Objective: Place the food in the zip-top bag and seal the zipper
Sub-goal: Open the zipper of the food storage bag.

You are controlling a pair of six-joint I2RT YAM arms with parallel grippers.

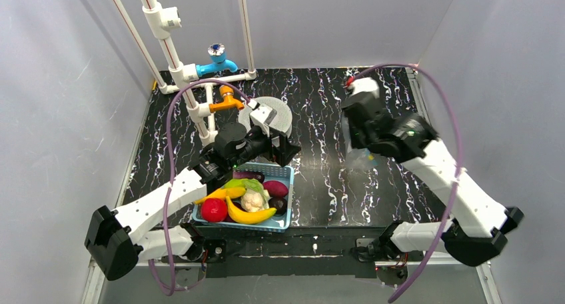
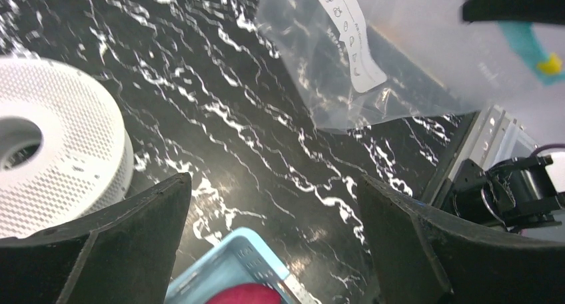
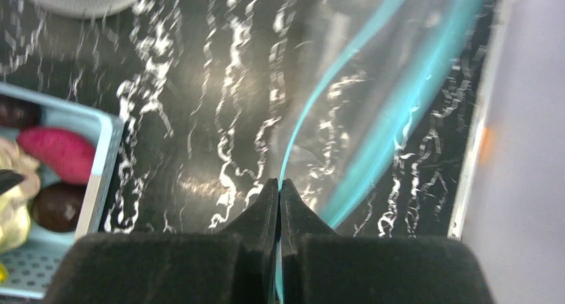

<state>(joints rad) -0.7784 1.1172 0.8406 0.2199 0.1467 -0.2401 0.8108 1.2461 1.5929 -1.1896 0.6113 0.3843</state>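
The food lies in a light-blue basket (image 1: 288, 173): yellow bananas (image 1: 250, 215), a red apple (image 1: 214, 210), white cauliflower (image 1: 252, 200), a green piece (image 1: 243, 183) and maroon pieces (image 1: 276, 188). My right gripper (image 1: 357, 146) is shut on the zipper (image 3: 313, 111), the teal strip of the zip-top bag (image 3: 373, 57), and holds the bag (image 1: 360, 159) hanging above the table, right of the basket. My left gripper (image 1: 281, 148) is open and empty over the basket's far right corner (image 2: 233, 261). In its wrist view the bag (image 2: 373, 57) hangs ahead of it.
A white perforated spool (image 1: 270, 117) lies behind the basket and shows in the left wrist view (image 2: 53, 151). White pipes with a blue tap (image 1: 216, 63) and an orange valve (image 1: 226, 101) stand at the back left. Grey walls enclose the black marbled table (image 1: 320, 184).
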